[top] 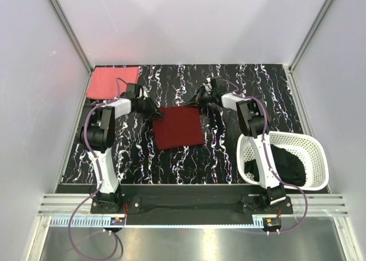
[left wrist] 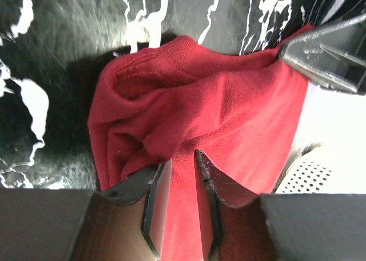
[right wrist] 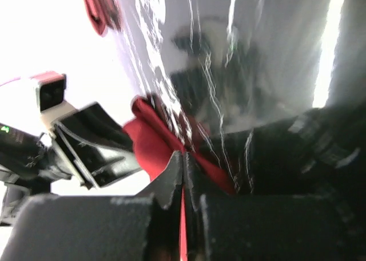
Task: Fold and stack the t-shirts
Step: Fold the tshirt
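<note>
The maroon t-shirt lies folded into a rectangle at the middle of the marbled table. My left gripper is at its far left corner. In the left wrist view its fingers stand a little apart over the bunched red cloth, pinching nothing. My right gripper is at the far right corner. Its tips are pressed together on the red edge. The coral pink t-shirt lies folded at the far left corner. The black t-shirt sits in the basket.
A white lattice basket stands at the near right, beside the right arm's base. White walls and metal frame posts close in the table on three sides. The two grippers are spread apart above the maroon shirt's far edge.
</note>
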Controlling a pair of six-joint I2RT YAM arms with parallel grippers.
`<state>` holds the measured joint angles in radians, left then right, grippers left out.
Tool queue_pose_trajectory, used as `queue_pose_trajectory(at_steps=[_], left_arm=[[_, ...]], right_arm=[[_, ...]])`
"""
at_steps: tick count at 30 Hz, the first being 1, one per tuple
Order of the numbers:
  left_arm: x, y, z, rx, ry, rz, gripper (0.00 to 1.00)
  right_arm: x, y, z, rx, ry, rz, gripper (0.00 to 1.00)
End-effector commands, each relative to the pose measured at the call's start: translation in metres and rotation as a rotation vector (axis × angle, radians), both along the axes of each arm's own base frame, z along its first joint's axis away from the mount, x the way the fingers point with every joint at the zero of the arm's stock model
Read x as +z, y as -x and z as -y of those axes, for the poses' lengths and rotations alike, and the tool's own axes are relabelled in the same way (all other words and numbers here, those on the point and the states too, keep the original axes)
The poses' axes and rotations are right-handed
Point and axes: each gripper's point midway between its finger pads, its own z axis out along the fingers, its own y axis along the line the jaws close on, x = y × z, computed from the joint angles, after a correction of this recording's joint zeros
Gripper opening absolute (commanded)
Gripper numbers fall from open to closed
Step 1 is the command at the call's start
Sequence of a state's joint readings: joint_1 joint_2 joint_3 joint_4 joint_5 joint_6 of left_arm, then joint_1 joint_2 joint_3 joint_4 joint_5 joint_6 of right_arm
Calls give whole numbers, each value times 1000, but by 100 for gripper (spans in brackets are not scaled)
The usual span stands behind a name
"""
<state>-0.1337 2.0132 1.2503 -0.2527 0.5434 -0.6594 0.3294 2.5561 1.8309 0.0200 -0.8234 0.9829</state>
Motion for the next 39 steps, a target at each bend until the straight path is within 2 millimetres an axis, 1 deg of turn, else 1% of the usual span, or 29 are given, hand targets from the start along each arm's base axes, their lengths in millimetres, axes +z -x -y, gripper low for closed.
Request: queue_pose_trajectory(at_steps=[1, 2, 5, 6, 8, 9, 10, 12, 13, 14, 15, 16, 17, 18, 19, 20, 22, 24, 26, 28, 29, 30, 33, 34, 35, 36, 37, 38, 39], left_arm=[[0, -10, -8, -4, -29, 52, 30], [3, -7, -8, -6, -33, 50, 30], [9, -1, -9, -20, -36, 52, 30], [19, -1, -9, -20, -34, 69, 30], [33, -3, -8, -25, -29, 96, 30], [43, -4, -8, -28, -26, 115, 30], [55, -10, -7, -33, -20, 143, 31], [66, -14, -5, -29, -8, 169, 32], [72, -18, -3, -24, 5, 184, 33], [77, -25, -1, -20, 17, 213, 36], [78, -29, -1, -7, 29, 212, 37], [69, -31, 0, -1, 33, 189, 37], [63, -35, -2, 10, 38, 175, 37], [61, -40, -1, 16, 49, 172, 37], [56, -41, -2, 33, 70, 149, 37], [44, -44, -2, 41, 74, 140, 37], [32, -47, -8, 56, 53, 124, 37], [18, -48, -12, 51, 41, 98, 37], [6, -46, -15, 48, 24, 73, 37], [-1, -46, -19, 39, -8, 75, 37], [-4, -43, -21, 35, -24, 59, 37], [-5, -42, -25, 28, -43, 62, 37], [1, -38, -33, 23, -97, 58, 37], [17, -38, -34, 0, -128, 106, 38], [23, -29, -32, -18, -138, 94, 40], [34, -23, -25, -43, -139, 113, 41], [58, -16, -18, -70, -122, 162, 42], [61, -1, -14, -87, -114, 152, 43], [68, 11, -4, -103, -98, 152, 43]], right_arm=[[25, -39, 9, -86, -75, 69, 0], [31, -46, 12, -92, -80, 86, 0], [41, -50, 17, -90, -79, 101, 0], [53, -54, 19, -85, -79, 128, 0], [68, -56, 22, -65, -52, 165, 0], [78, -55, 24, -58, -30, 174, 0], [78, -49, 27, -49, 5, 138, 0], [98, -48, 30, -26, 42, 204, 0], [103, -46, 32, -20, 52, 208, 0], [99, -38, 33, -6, 65, 189, 0], [110, -33, 33, 1, 57, 199, 0], [109, -29, 34, 3, 59, 192, 0], [96, -20, 37, 1, 66, 159, 0], [101, -15, 36, 5, 58, 167, 0], [97, -11, 37, 3, 62, 159, 0], [85, -3, 37, 2, 63, 128, 0], [83, 1, 32, 11, 31, 139, 0], [63, 11, 28, 5, 7, 60, 0], [49, 8, 25, -21, -44, 12, 0], [44, 1, 24, -54, -70, 15, 0], [35, -1, 23, -71, -68, -10, 0], [32, -5, 24, -81, -61, -11, 0], [26, -13, 30, -103, -42, -15, 0], [28, -15, 34, -109, -37, -14, 0], [28, -14, 36, -98, -26, -7, 0], [34, -14, 36, -87, -18, 14, 0], [31, -6, 38, -70, 13, -21, 0], [43, -6, 38, -36, 28, 42, 0], [48, -2, 38, -13, 38, 56, 0]])
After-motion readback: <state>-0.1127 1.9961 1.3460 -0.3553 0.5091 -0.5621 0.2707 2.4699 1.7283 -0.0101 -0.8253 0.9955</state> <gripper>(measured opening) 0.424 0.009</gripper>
